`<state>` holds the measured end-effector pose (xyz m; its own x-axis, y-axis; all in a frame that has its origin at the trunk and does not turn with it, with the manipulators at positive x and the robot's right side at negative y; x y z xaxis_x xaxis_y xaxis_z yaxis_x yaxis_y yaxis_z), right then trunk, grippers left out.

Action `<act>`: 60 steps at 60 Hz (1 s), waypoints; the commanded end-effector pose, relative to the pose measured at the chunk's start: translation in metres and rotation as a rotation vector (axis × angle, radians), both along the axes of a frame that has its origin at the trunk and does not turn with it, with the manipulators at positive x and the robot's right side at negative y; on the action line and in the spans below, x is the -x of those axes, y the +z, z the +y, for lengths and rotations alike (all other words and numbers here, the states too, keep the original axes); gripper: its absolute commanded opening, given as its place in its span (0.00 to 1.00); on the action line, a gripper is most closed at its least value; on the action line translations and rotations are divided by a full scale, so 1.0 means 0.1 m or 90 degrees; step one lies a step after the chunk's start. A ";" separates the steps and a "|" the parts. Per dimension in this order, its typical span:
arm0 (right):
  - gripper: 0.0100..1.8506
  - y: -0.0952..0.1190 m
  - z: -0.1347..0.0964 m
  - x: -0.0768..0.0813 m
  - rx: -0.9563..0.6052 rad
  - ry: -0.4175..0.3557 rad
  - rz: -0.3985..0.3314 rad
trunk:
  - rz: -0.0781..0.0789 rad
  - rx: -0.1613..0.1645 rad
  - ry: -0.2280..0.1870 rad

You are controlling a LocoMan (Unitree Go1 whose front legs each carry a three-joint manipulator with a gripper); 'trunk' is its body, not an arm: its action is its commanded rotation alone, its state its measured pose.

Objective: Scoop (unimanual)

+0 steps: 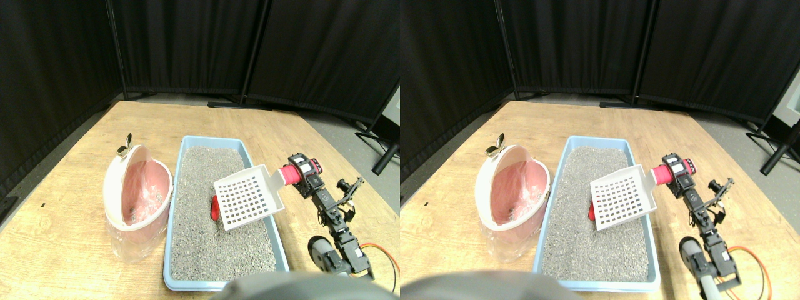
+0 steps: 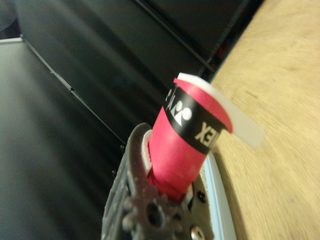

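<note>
While the gripper [image 1: 299,177] is closed around the red wrapped handle [image 1: 289,174] of the white scoop [image 1: 248,197], the scoop hangs tilted above the grey litter [image 1: 212,231] in the blue tray [image 1: 172,265]. A small red object [image 1: 214,209] lies on the litter, partly hidden behind the lower edge of the scoop; it does not seem to be lifted yet. So I judge the task is at an early or middle stage: the object must be taken up and probably carried to the pink bin [image 1: 139,195], which stands just beside the left wall of the tray with its opening turned toward it. Some small bits already lie in the bin. Between scoop and bin the way is free above the tray wall. The wooden table [image 1: 62,219] has much open room around.
</note>
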<state>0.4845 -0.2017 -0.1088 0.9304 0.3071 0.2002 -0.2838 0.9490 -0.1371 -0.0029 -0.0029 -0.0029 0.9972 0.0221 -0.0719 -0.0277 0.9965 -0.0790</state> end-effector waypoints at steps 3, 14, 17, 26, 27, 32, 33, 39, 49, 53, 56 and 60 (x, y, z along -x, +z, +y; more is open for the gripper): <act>0.02 0.14 -0.03 -0.04 0.008 0.001 -0.043 | 0.013 0.014 0.017; 0.02 0.23 -0.05 -0.09 0.054 0.014 -0.050 | 0.012 0.024 0.029; 0.02 0.25 -0.04 -0.09 0.073 0.011 -0.049 | 0.012 0.028 0.034; 0.02 0.30 0.00 -0.16 0.131 0.006 -0.055 | 0.012 0.038 0.047; 0.02 0.31 0.00 -0.17 0.136 0.005 -0.054 | 0.013 0.039 0.049; 0.02 0.34 0.02 -0.20 0.149 0.000 -0.050 | 0.014 0.042 0.053; 0.02 0.35 0.02 -0.21 0.152 -0.003 -0.047 | 0.014 0.044 0.054; 0.02 0.40 0.05 -0.26 0.201 -0.021 -0.044 | 0.013 0.045 0.059; 0.02 0.46 0.10 -0.37 0.261 -0.016 -0.051 | 0.013 0.051 0.063; 0.02 0.47 0.12 -0.39 0.277 -0.023 -0.049 | 0.014 0.052 0.064; 0.02 0.47 0.13 -0.40 0.291 -0.017 -0.056 | 0.015 0.052 0.065; 0.02 0.47 0.16 -0.41 0.302 -0.026 -0.044 | 0.016 0.053 0.066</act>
<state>0.5243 -0.1894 -0.0678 0.9337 0.3474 0.0871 -0.2401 0.7875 -0.5676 -0.0038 -0.0017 -0.0020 0.9916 0.1011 -0.0801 -0.1123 0.9823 -0.1502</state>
